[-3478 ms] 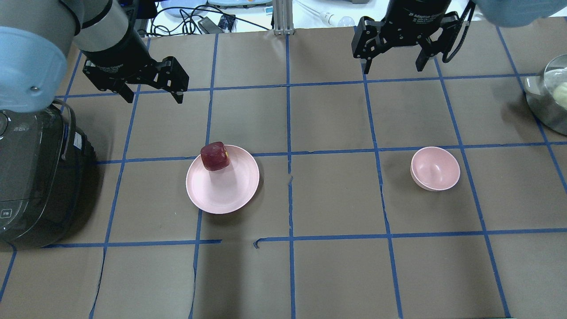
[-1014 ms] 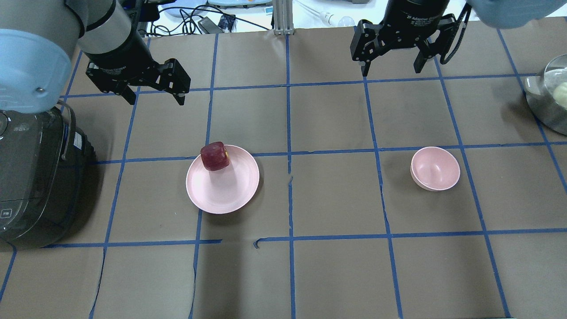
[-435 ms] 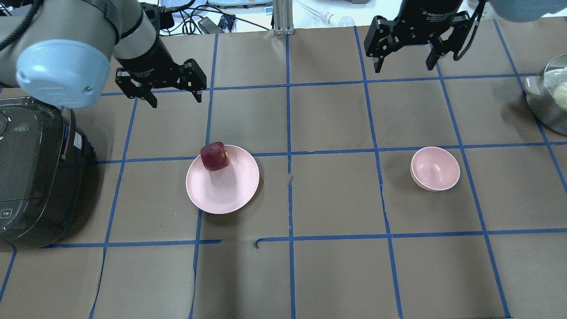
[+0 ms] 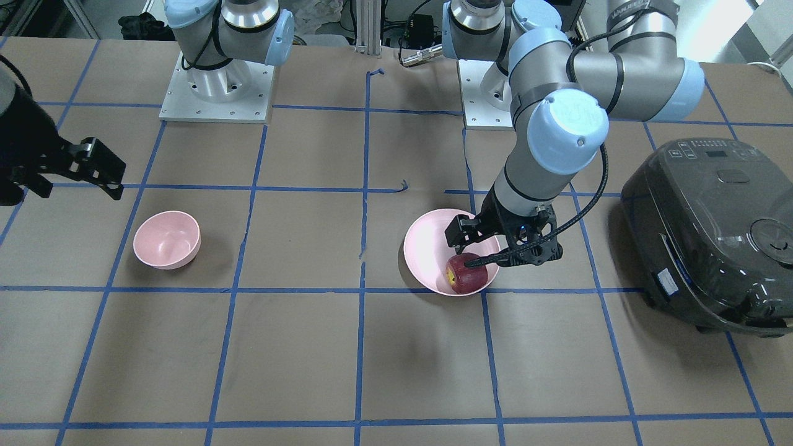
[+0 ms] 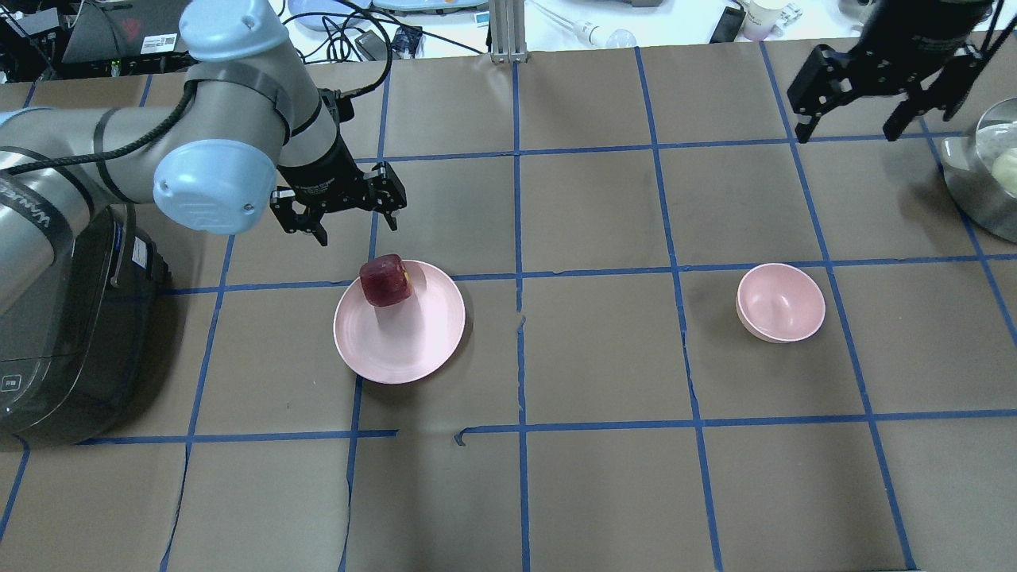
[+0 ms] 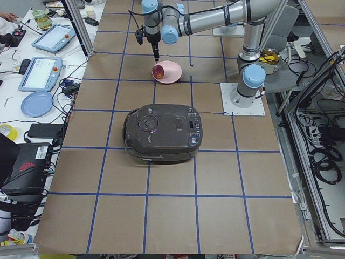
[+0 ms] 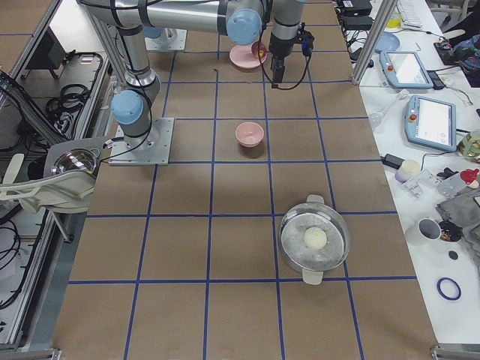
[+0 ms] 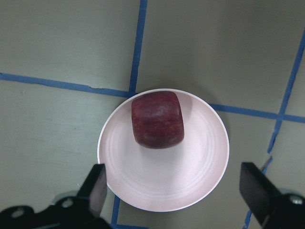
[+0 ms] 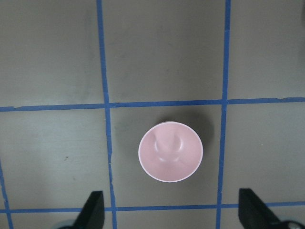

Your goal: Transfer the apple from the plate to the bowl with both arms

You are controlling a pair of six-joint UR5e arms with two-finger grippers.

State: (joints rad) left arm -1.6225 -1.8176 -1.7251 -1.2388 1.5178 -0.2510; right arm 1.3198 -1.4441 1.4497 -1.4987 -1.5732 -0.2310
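The dark red apple (image 5: 386,280) lies at the far edge of the wide pink plate (image 5: 413,338), left of the table's middle. My left gripper (image 5: 357,230) is open and empty, hovering just beyond the apple and above it. In the left wrist view the apple (image 8: 157,119) and plate (image 8: 190,171) lie below, between the spread fingers (image 8: 97,186). The small pink bowl (image 5: 780,303) stands empty on the right. My right gripper (image 5: 844,133) is open and empty, high above the table's far right. In the right wrist view the bowl (image 9: 170,151) is far below.
A black rice cooker (image 5: 56,318) stands at the table's left end, close to my left arm. A metal pot (image 5: 985,175) with a pale ball inside sits at the right edge. Blue tape lines grid the brown table cover.
My left gripper has moved right and toward the plate, ending just beyond the apple. My right gripper has moved right, toward the pot's side. Both stay open. Apple, plate and bowl have not moved.
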